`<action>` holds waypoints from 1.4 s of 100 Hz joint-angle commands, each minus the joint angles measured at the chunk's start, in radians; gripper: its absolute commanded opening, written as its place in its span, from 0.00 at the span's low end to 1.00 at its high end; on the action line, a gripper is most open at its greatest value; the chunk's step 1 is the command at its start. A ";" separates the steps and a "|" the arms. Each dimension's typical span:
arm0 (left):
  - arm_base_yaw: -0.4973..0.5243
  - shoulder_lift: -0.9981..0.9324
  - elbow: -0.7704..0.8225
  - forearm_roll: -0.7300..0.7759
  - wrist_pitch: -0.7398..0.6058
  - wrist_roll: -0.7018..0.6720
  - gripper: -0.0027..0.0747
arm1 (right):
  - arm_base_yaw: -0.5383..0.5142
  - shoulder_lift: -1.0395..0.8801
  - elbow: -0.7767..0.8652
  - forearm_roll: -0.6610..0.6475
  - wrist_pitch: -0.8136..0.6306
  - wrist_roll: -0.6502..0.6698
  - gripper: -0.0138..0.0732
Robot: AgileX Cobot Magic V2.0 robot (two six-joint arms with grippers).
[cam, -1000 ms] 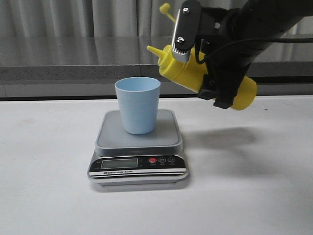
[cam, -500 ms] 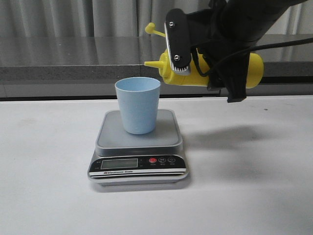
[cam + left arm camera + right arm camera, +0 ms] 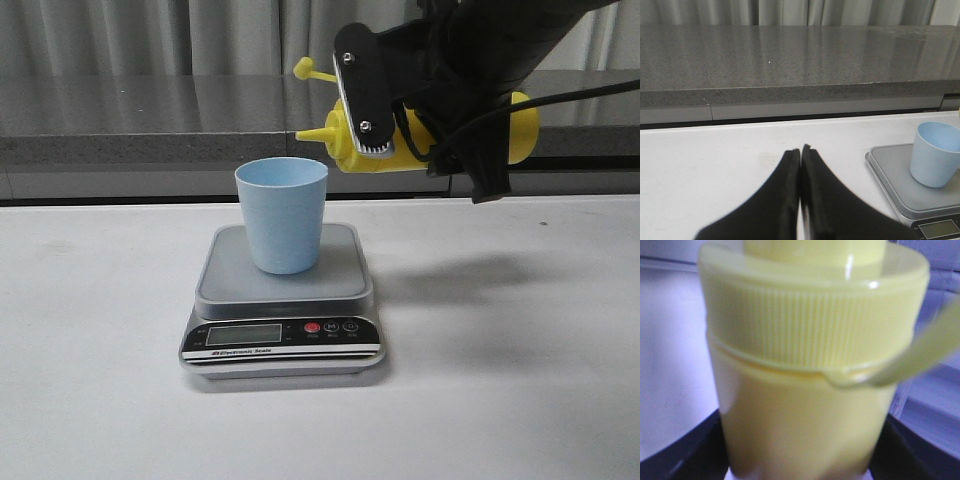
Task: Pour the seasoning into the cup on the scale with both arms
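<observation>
- yellow seasoning bottle (image 3: 440,135) now lies almost level in our right gripper (image 3: 400,120); a second ago it slanted with its base low, and it has risen since.
- its nozzle (image 3: 312,134) points toward the cup (image 3: 282,214), above the right part of the opening; the small cap (image 3: 301,67) sticks up on its tether.
- our right gripper is clamped around the bottle's body; its wrist view shows the ribbed collar (image 3: 812,320) filling the frame.
- the cup has not moved: upright on the scale (image 3: 284,300) platform, slightly toward its back edge. we cannot see inside it from the front.
- the scale sits near the middle of the white table (image 3: 100,400).
- our left gripper (image 3: 800,155) is pressed closed on nothing, well above the table to the left of the scale.
</observation>
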State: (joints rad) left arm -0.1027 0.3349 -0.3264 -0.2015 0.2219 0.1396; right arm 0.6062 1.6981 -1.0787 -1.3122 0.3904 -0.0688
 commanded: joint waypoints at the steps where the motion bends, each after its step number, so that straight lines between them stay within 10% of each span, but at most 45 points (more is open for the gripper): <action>1: 0.002 0.007 -0.027 -0.011 -0.072 -0.005 0.01 | 0.002 -0.050 -0.034 -0.038 0.005 -0.005 0.44; 52: 0.002 0.007 -0.027 -0.011 -0.072 -0.005 0.01 | -0.011 -0.067 -0.034 0.008 -0.039 0.210 0.44; 140: 0.002 0.007 -0.027 -0.011 -0.072 -0.005 0.01 | -0.347 -0.230 0.344 1.006 -1.076 0.198 0.44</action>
State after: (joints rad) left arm -0.1027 0.3349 -0.3264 -0.2015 0.2219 0.1396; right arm 0.2737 1.5122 -0.7593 -0.3604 -0.5267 0.1425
